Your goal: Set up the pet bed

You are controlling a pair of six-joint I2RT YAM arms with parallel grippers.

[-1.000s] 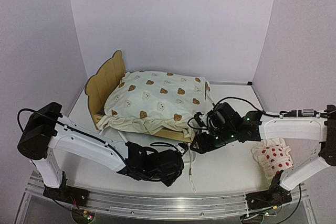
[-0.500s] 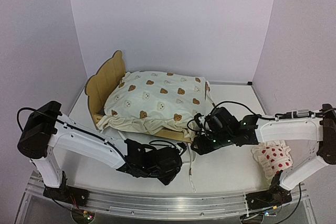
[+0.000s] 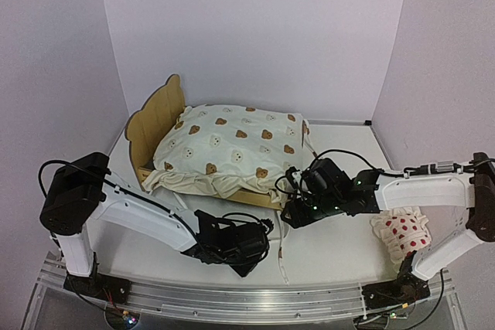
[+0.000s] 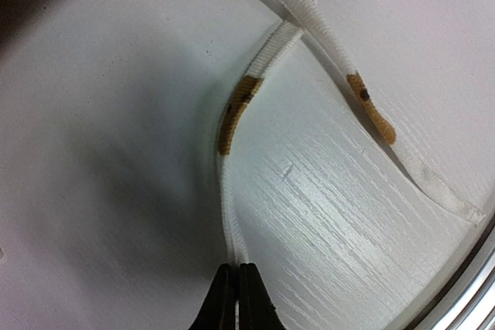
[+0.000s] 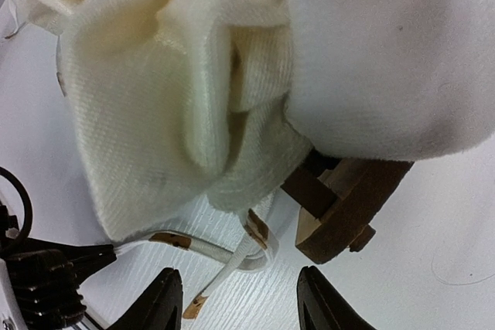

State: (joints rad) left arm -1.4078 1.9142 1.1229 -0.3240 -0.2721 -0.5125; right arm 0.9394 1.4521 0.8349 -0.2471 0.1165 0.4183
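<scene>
The pet bed (image 3: 155,120) stands at the back left, its plywood headboard upright. The cream bear-print cushion (image 3: 232,148) lies piled over it and hides the base. One white tie (image 4: 232,113) of the cushion runs across the table into my left gripper (image 4: 237,270), which is shut on its end. In the top view that left gripper (image 3: 259,246) sits low on the table in front of the bed. My right gripper (image 5: 240,299) is open at the bed's near right corner (image 5: 348,206), with a looped tie (image 5: 255,245) lying between its fingers, untouched.
A small white pillow with red dots (image 3: 402,233) lies at the right beside the right arm. A second tie (image 4: 371,110) crosses the table close to the metal rail (image 3: 247,299) along the near edge. White walls enclose the back and sides.
My left gripper has stayed low in front of the bed while its upper arm swung right. The right gripper stayed nearly still at the bed's corner.
</scene>
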